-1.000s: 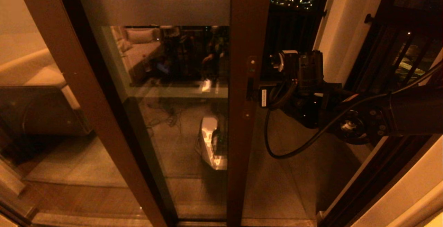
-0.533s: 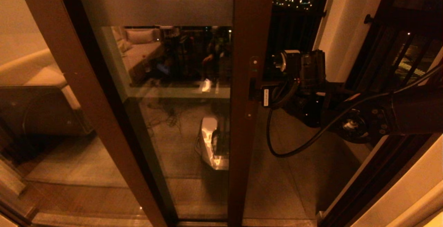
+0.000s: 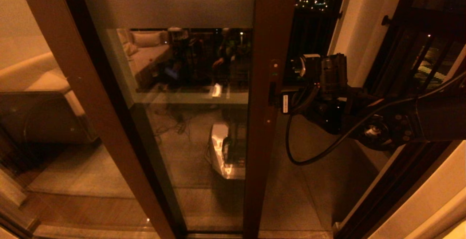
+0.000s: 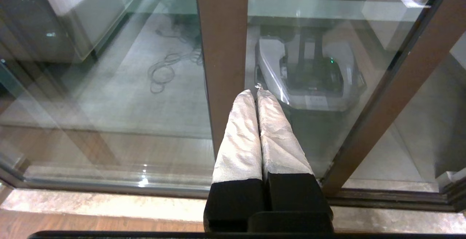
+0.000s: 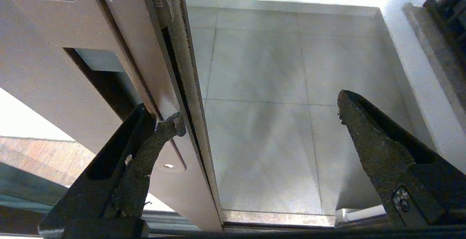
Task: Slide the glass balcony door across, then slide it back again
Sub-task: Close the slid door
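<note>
The glass balcony door (image 3: 189,129) fills the middle of the head view. Its frosted band (image 3: 171,8) crosses the top; no characters can be made out on it. Its dark brown stile (image 3: 271,86) stands upright, and right of it is the open gap. My right gripper (image 3: 287,98) is at the stile at handle height. In the right wrist view it (image 5: 259,108) is open, with one finger (image 5: 160,133) hooked at the stile's handle recess (image 5: 98,71) and the other out in the gap. My left gripper (image 4: 256,92) is shut on nothing, low before the glass.
Another brown-framed pane (image 3: 72,86) slants at the left. Beyond the gap lie the balcony's tiled floor (image 3: 309,180), a white wall (image 3: 356,31) and dark railings (image 3: 418,49). The floor track (image 5: 276,217) runs under the door. My base is reflected in the glass (image 3: 225,155).
The door's stile has slid to the right together with my right gripper, and the gap beside the white wall has narrowed.
</note>
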### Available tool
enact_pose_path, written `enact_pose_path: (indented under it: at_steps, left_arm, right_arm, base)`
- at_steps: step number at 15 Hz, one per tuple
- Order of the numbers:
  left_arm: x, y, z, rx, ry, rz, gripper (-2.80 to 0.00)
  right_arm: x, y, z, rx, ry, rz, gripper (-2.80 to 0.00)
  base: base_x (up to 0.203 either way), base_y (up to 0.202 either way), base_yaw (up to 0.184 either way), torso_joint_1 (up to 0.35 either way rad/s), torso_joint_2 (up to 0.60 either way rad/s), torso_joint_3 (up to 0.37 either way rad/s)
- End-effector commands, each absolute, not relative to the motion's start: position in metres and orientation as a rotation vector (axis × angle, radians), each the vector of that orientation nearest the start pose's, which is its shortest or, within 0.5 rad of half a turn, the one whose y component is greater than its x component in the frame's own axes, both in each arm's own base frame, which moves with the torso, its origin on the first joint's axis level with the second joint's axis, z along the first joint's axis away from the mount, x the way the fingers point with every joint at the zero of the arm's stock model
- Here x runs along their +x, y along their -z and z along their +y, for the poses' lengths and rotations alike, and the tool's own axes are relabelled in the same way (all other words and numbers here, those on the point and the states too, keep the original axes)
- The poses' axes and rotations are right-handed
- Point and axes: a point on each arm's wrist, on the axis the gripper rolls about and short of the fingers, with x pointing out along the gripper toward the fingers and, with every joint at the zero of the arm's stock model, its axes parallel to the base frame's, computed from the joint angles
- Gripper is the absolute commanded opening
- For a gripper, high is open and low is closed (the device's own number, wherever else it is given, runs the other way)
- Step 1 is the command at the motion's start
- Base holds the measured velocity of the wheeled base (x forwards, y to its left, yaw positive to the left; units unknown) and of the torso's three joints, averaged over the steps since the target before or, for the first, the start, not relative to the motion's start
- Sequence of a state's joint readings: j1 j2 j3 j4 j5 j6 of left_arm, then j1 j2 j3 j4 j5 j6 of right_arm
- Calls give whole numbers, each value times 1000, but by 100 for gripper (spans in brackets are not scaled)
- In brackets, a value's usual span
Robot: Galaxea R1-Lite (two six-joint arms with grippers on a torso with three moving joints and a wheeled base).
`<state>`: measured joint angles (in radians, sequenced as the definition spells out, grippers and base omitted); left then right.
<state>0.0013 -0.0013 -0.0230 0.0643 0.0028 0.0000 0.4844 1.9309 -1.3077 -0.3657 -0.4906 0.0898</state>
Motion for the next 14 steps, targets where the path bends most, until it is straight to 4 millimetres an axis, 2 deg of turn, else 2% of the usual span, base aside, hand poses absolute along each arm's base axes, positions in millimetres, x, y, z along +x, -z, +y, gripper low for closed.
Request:
enact_pose_path:
  at_steps: [1, 5, 7, 14]
  left_arm:
    - [-25, -75, 0, 0, -5, 40, -280]
    - [-25, -75, 0, 0, -5, 40, -280]
    - [-25, -75, 0, 0, -5, 40, -280]
    - [-25, -75, 0, 0, -5, 40, -280]
  right_arm:
    - [347, -218, 168, -32, 21, 218, 0]
    - [351, -223, 152, -50, 57, 196, 0]
    - [341, -229, 148, -52, 55, 187, 0]
    - [333, -227, 145, -48, 55, 186, 0]
  base:
    - [0, 0, 0, 0, 0, 0]
    - [0, 0, 0, 0, 0, 0]
    - [0, 0, 0, 0, 0, 0]
    - [0, 0, 0, 0, 0, 0]
